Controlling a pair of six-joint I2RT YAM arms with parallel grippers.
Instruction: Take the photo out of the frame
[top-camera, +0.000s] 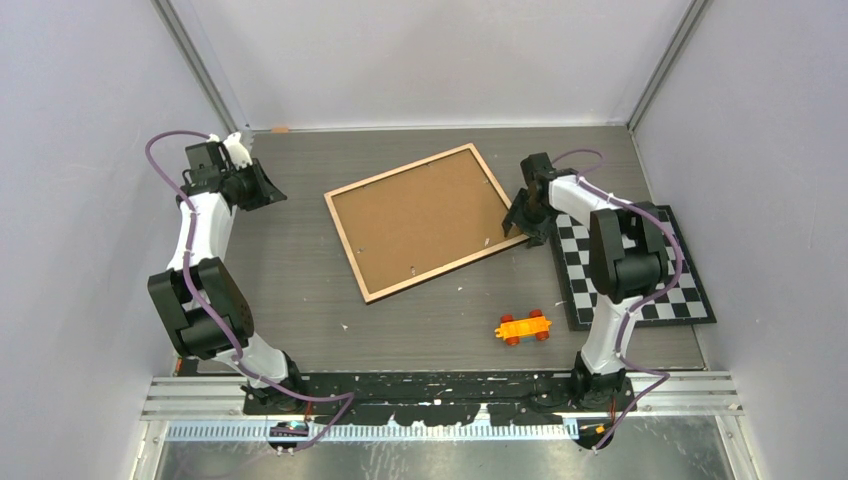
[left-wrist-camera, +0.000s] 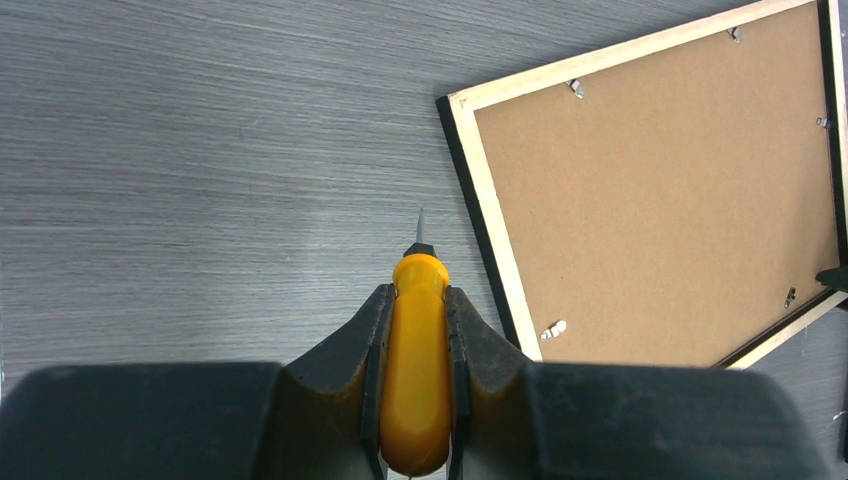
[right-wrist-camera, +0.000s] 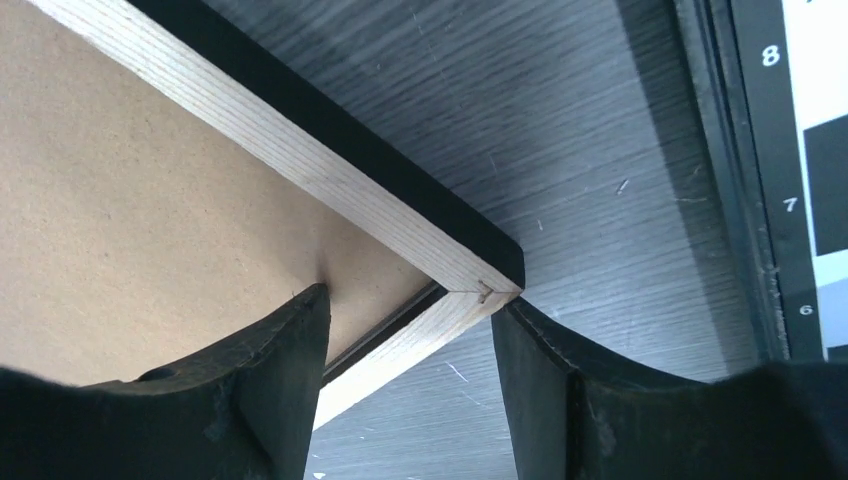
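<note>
The frame (top-camera: 420, 220) lies face down mid-table, showing its brown back board (left-wrist-camera: 660, 190) and light wooden rim (right-wrist-camera: 300, 160). The photo is hidden under that board. My left gripper (top-camera: 262, 187) hovers at the far left, apart from the frame, and is shut (left-wrist-camera: 417, 290) on a yellow-handled screwdriver (left-wrist-camera: 417, 370) whose metal tip points at bare table. My right gripper (top-camera: 522, 225) is at the frame's right corner, open (right-wrist-camera: 410, 298). One finger rests on the back board inside the rim. The other touches the outer corner.
A black-and-white checkerboard mat (top-camera: 650, 290) lies at the right, under the right arm, its numbered edge (right-wrist-camera: 790, 205) close to the frame's corner. An orange toy car (top-camera: 523, 327) sits near the front. Small metal tabs (left-wrist-camera: 553, 328) hold the back board.
</note>
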